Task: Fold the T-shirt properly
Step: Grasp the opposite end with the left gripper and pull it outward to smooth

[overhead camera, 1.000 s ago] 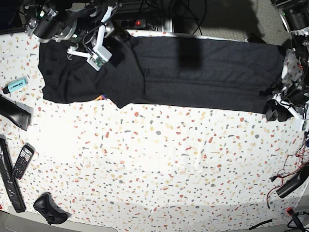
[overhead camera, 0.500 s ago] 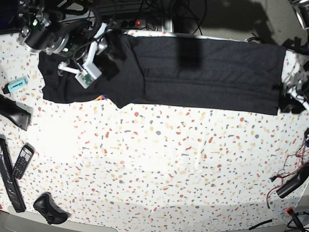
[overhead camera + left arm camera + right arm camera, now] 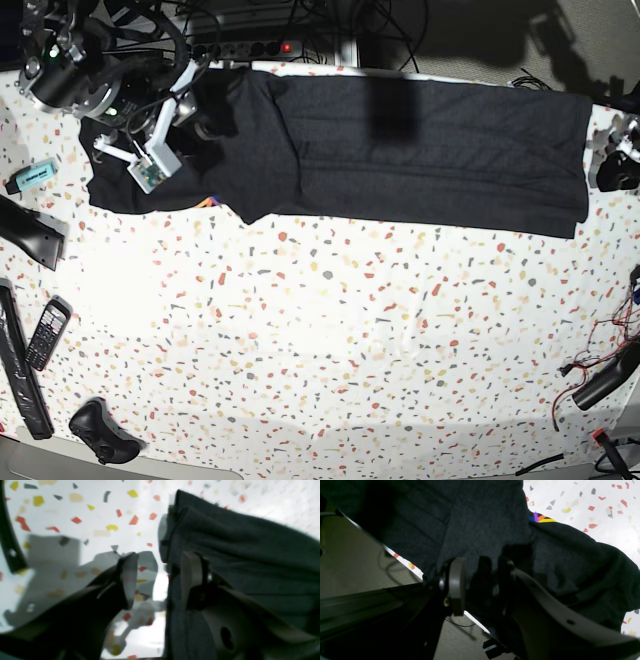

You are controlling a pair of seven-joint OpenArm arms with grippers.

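Observation:
The black T-shirt (image 3: pixel 420 150) lies flat along the table's far edge, plain side up. A bit of rainbow print (image 3: pixel 207 201) peeks out under its front left edge and shows in the right wrist view (image 3: pixel 540 518). My right gripper (image 3: pixel 200 127) hovers over the shirt's left part (image 3: pixel 482 525), jaws apart (image 3: pixel 480 585), holding nothing. My left gripper (image 3: pixel 612 165) is at the shirt's right edge, open (image 3: pixel 160 580). One finger (image 3: pixel 190 577) lies over the shirt's hem (image 3: pixel 250 555), the other over bare table.
A teal highlighter (image 3: pixel 32 176), a black stand (image 3: pixel 30 232), a phone (image 3: pixel 47 333), a long black bar (image 3: pixel 20 370) and a black controller (image 3: pixel 100 432) lie on the left. Cables (image 3: pixel 600 380) lie at the right front. A power strip (image 3: pixel 265 47) sits behind.
My right gripper has moved left and toward the front over the shirt. My left gripper has drawn back from the shirt's front right corner, which now lies flat.

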